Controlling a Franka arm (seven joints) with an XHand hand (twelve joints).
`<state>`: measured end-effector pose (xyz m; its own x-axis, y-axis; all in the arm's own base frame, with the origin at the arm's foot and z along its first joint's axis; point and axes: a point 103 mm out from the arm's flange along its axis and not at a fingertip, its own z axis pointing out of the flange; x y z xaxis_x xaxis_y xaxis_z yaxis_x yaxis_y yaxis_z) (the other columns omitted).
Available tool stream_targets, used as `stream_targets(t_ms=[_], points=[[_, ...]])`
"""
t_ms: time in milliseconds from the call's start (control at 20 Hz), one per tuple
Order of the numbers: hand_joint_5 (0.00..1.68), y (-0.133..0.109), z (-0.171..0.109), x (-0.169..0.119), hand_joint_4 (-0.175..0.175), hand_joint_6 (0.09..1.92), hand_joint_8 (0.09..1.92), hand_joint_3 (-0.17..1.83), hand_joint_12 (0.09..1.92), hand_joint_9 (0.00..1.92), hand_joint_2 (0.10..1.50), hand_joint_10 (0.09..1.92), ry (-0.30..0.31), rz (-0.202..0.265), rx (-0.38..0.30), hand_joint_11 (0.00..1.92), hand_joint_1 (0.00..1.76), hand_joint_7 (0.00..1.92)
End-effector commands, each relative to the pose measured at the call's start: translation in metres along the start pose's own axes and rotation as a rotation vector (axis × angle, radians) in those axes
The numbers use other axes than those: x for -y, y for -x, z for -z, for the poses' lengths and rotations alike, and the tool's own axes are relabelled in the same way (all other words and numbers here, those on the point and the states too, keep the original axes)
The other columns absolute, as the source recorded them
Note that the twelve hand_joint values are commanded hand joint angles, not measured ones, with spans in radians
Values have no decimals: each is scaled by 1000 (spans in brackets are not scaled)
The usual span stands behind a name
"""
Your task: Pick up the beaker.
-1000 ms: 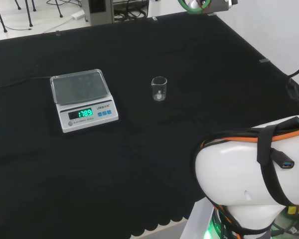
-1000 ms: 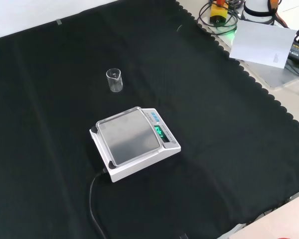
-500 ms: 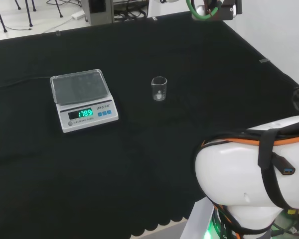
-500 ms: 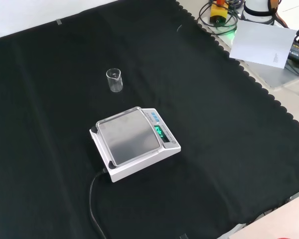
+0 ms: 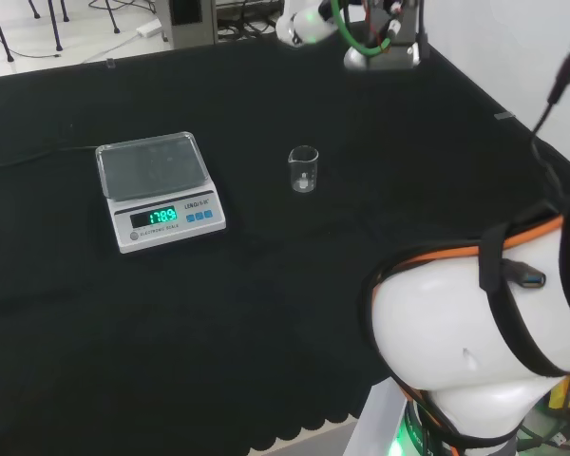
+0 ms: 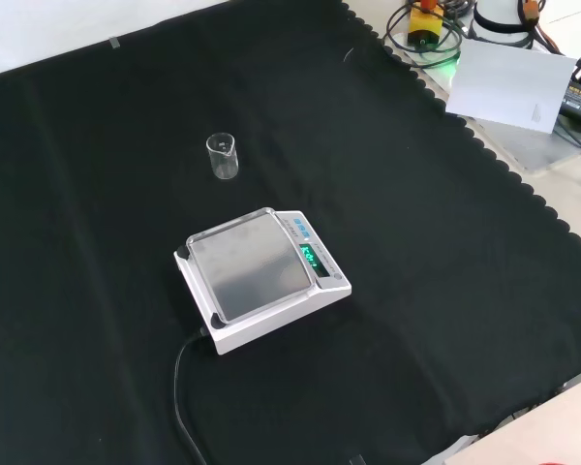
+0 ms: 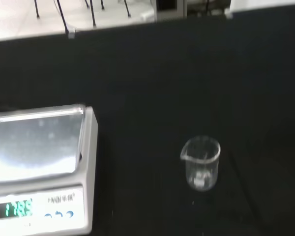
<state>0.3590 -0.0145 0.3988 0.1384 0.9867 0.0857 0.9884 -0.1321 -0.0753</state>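
Black-clothed worktop (image 6: 436, 291), wide and mostly bare. Near its middle in the front view, a white scale (image 6: 261, 279) with a lit green display and a dark cable trailing off. Beyond the scale in the front view, to its right in the head view, well apart: small clear beaker (image 5: 304, 169), upright on the cloth, untouched. Robot hand's state: cannot tell.
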Motion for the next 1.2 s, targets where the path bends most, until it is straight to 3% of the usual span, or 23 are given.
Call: stream_targets(t_ms=[50,350,550,700,1050,1200], points=[[402,1,-54,-42,-47,264,743,422,1478,493,857,814,-53,10,-16,44,630,343],[443,-10,-83,-52,-52,429,746,485,1457,524,836,800,-95,27,-8,83,670,378],[452,-15,-95,-59,-59,638,753,528,1443,573,832,797,-60,37,45,134,690,435],[466,-17,-105,-67,-63,700,759,540,1431,603,832,797,-81,34,61,178,703,464],[404,-10,-131,-89,-60,714,757,549,1429,571,823,797,-184,15,86,179,712,404],[245,-8,-137,-95,-50,546,772,556,1463,392,762,845,-230,10,125,95,722,211]])
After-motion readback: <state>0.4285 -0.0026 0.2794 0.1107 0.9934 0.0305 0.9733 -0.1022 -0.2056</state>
